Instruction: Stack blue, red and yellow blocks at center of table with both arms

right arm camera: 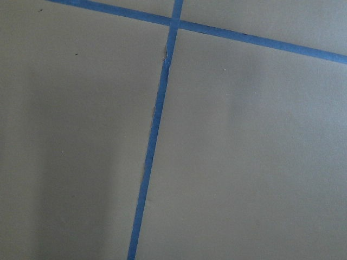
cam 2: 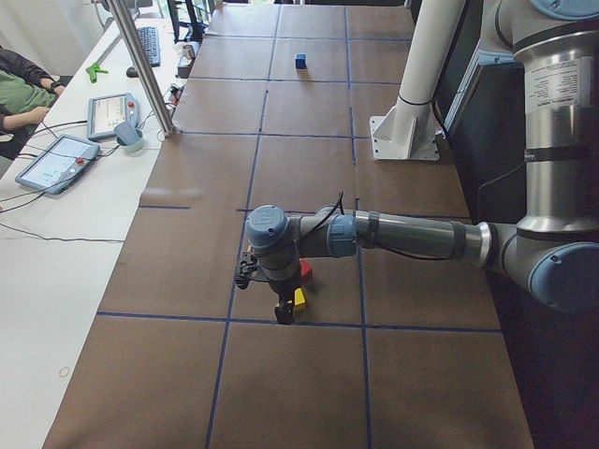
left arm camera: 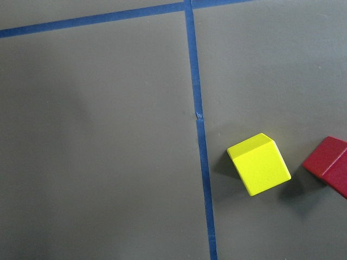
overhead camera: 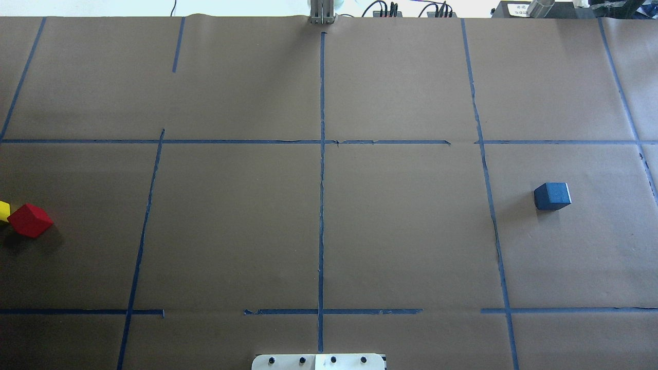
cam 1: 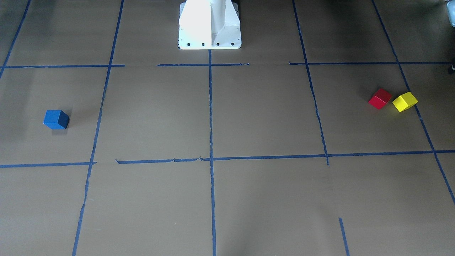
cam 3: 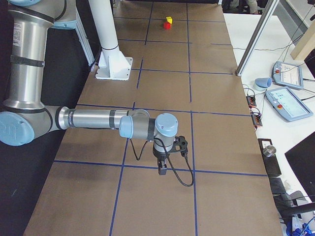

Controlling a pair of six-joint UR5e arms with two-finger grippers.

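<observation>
Could easily knock red while going for yellow, sitting just beside each other out at the left end. Got blue well apart at the right end, none at centre yet. Can't tell left gripper or right gripper open from clenched. Only a white pedestal around, not blocking anything.

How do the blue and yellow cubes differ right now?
The small matte blue cube sits alone on the robot's right side; the small matte yellow cube lies on its left, close beside the matte red cube. The yellow cube lies close to a blue tape line; the blue cube sits clear of the lines. Both are equal-sized and rest flat, ungrasped.
</observation>
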